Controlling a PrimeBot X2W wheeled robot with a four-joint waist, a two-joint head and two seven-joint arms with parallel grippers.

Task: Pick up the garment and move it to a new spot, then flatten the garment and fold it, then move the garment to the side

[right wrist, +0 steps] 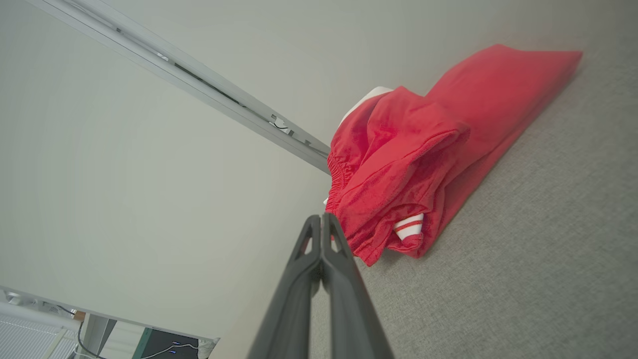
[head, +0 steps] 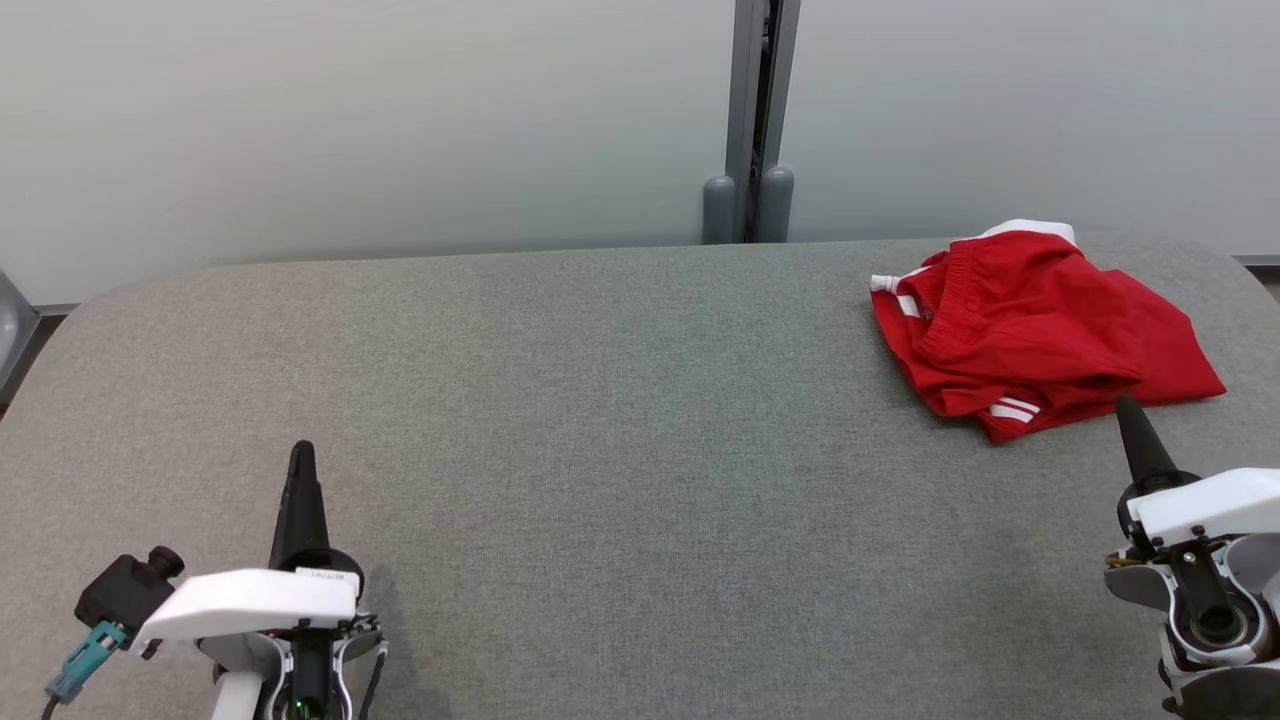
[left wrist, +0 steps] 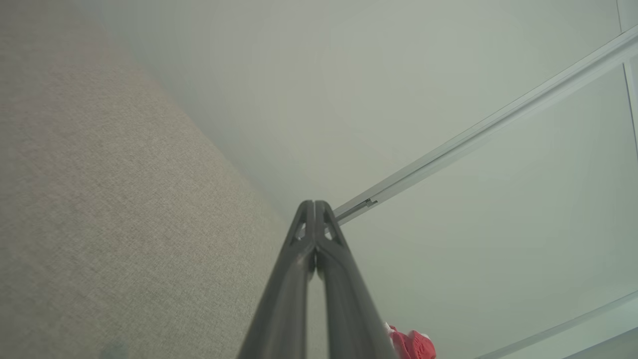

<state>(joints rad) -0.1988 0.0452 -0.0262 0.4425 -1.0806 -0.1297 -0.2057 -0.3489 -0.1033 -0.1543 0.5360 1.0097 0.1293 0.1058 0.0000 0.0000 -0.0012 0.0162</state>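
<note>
Grey table [head: 600,420] carries the red shorts [head: 1040,335] crumpled at its far right, just past the right gripper [head: 1128,408], both it and the left gripper [head: 302,452] closed and empty; soft, light, floppy cloth, likely best pinched at the waistband [head: 955,270].

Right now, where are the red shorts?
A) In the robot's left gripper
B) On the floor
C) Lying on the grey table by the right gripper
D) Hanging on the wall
C: the red shorts lie crumpled on the grey table, right by the tip of the shut right gripper, which holds nothing.
</note>
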